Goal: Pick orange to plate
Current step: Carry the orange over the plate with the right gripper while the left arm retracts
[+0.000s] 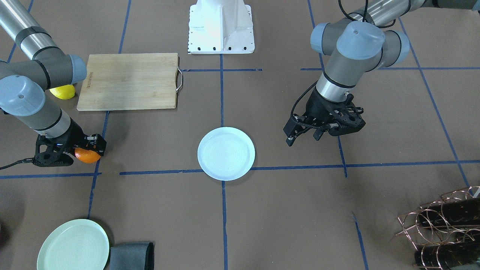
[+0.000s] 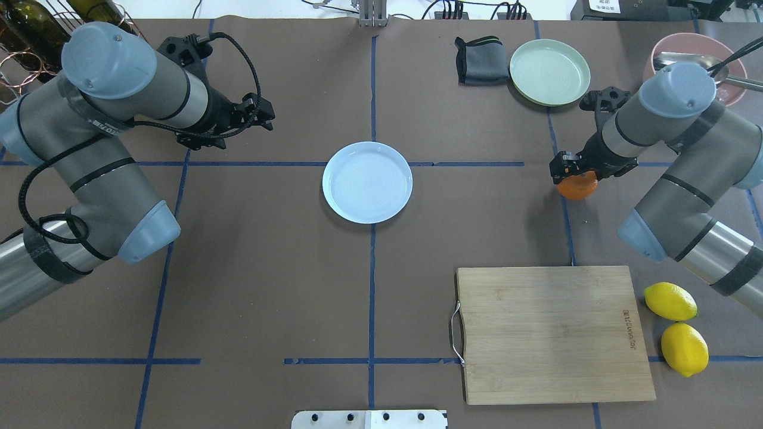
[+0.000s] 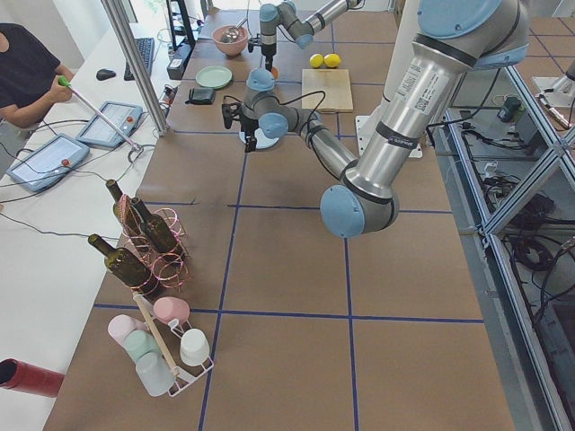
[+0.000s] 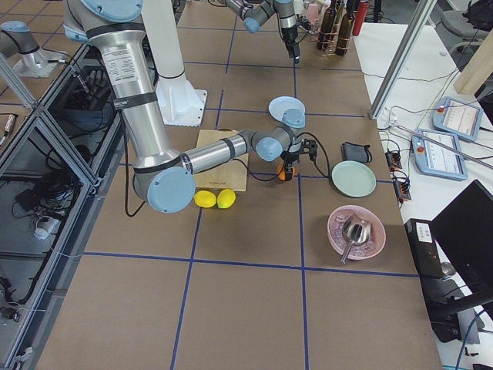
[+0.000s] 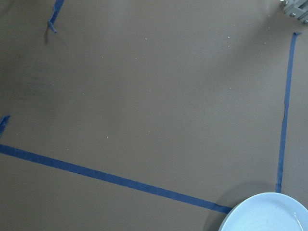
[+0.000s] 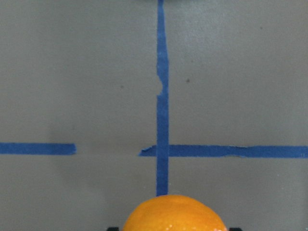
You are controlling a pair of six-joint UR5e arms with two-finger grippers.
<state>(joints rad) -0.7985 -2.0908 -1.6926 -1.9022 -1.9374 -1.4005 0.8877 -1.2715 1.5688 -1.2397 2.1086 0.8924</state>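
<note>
The orange (image 2: 577, 187) sits between the fingers of my right gripper (image 2: 574, 177), which is shut on it at the table's right side. From the front, the right gripper (image 1: 88, 150) and the orange (image 1: 86, 156) are at the far left, and the fruit hangs just above the paper. The right wrist view shows the orange (image 6: 173, 214) at its bottom edge over a blue tape cross. The white plate (image 2: 367, 182) lies bare at the table's centre, well to the left of the orange. My left gripper (image 2: 264, 115) hovers open and holds nothing, beyond and left of the plate (image 1: 226, 153).
A wooden cutting board (image 2: 551, 333) with a metal handle lies near the robot on the right, two lemons (image 2: 670, 301) beside it. A mint-green plate (image 2: 549, 71), a grey cloth (image 2: 480, 59) and a pink bowl (image 2: 697, 53) stand at the far right. A bottle rack (image 1: 442, 225) is on the left.
</note>
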